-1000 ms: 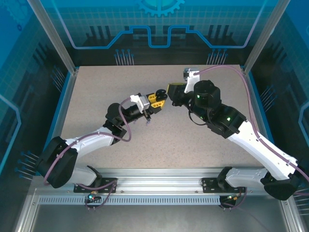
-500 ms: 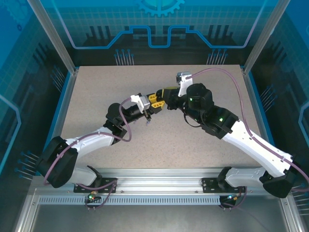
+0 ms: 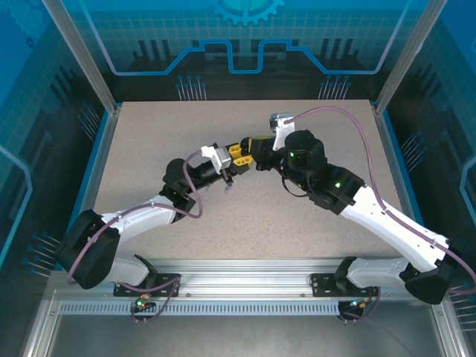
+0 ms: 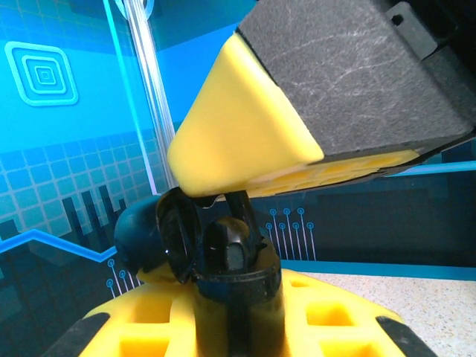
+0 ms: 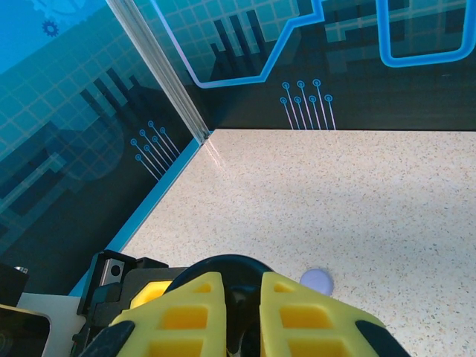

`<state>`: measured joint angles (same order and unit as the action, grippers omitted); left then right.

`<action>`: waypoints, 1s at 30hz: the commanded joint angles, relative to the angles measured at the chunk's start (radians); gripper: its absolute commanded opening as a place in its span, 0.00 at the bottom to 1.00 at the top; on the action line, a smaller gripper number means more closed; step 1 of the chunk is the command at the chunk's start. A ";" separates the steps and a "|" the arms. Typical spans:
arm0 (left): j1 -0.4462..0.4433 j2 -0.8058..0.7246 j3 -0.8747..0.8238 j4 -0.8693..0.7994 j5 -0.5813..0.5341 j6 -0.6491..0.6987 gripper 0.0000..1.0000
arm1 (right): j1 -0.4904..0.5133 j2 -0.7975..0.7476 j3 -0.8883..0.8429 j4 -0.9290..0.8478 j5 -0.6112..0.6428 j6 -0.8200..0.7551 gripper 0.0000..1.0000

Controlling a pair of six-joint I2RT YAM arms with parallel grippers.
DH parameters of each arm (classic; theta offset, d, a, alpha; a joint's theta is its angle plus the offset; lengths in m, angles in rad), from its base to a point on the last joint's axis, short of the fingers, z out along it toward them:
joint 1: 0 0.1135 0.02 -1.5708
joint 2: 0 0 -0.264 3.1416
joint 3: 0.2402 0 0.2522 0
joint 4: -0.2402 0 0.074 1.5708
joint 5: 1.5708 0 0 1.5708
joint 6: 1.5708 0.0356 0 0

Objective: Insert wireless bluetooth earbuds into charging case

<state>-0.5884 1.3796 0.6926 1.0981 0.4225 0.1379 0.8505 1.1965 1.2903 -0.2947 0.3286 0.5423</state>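
Observation:
In the left wrist view a black charging case (image 4: pixel 238 294) stands upright with my left gripper (image 4: pixel 238 316) shut on it. Its lid (image 4: pixel 175 234) hangs open to the left, and one black earbud (image 4: pixel 230 245) sits inside. From above, my right gripper's yellow fingers (image 4: pixel 238 141) hold a second black earbud (image 4: pixel 239 204) by the stem at the case mouth. In the right wrist view my right gripper (image 5: pixel 242 297) is nearly shut on that dark bud, with the case rim (image 5: pixel 223 264) just beyond. From the top, my left gripper (image 3: pixel 239 153) and right gripper (image 3: pixel 256 149) meet tip to tip above mid-table.
A small round lavender thing (image 5: pixel 318 280) lies on the speckled table (image 5: pixel 335 193) just beyond my right fingers. Blue panelled walls with a clear corner post (image 5: pixel 160 74) close off the back and sides.
My right arm has swung left and brought its gripper up against the left gripper's case. The left arm has held still.

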 commanded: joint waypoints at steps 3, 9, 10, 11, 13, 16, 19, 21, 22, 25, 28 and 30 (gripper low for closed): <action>-0.016 0.007 0.036 0.054 0.004 0.014 0.00 | 0.018 0.018 -0.009 0.024 -0.035 -0.005 0.12; -0.017 0.009 0.042 0.047 0.004 0.014 0.00 | 0.054 0.048 0.005 -0.016 -0.039 -0.060 0.11; -0.017 0.009 0.042 0.048 0.003 0.014 0.00 | 0.060 0.055 0.009 -0.024 -0.037 -0.064 0.11; -0.017 0.011 0.043 0.049 0.004 0.014 0.00 | 0.066 0.060 0.015 -0.033 -0.028 -0.065 0.11; -0.018 0.012 0.044 0.049 0.005 0.014 0.00 | 0.068 0.062 0.015 -0.034 -0.015 -0.061 0.13; -0.020 0.010 0.041 0.046 0.005 0.013 0.00 | 0.068 0.052 0.021 -0.031 0.015 -0.051 0.21; -0.020 0.010 0.041 0.042 0.005 0.015 0.00 | 0.062 0.030 0.043 -0.030 0.048 -0.045 0.43; -0.020 0.010 0.038 0.041 0.003 0.014 0.00 | 0.060 -0.001 0.060 -0.023 0.068 -0.045 0.51; -0.020 0.012 0.038 0.041 0.003 0.014 0.00 | 0.056 -0.016 0.064 -0.015 0.070 -0.047 0.54; -0.020 0.012 0.032 0.043 0.003 0.011 0.00 | 0.047 -0.060 0.086 -0.012 0.078 -0.048 0.58; -0.020 0.008 0.025 0.042 0.004 0.011 0.00 | 0.030 -0.077 0.120 -0.045 0.079 -0.047 0.61; -0.021 0.004 0.020 0.039 0.004 0.012 0.00 | 0.010 -0.073 0.148 -0.078 0.079 -0.043 0.63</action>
<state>-0.5999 1.3888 0.6971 1.0973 0.4084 0.1379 0.8864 1.1416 1.3823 -0.3435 0.3862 0.4961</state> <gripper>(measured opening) 0.235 0.621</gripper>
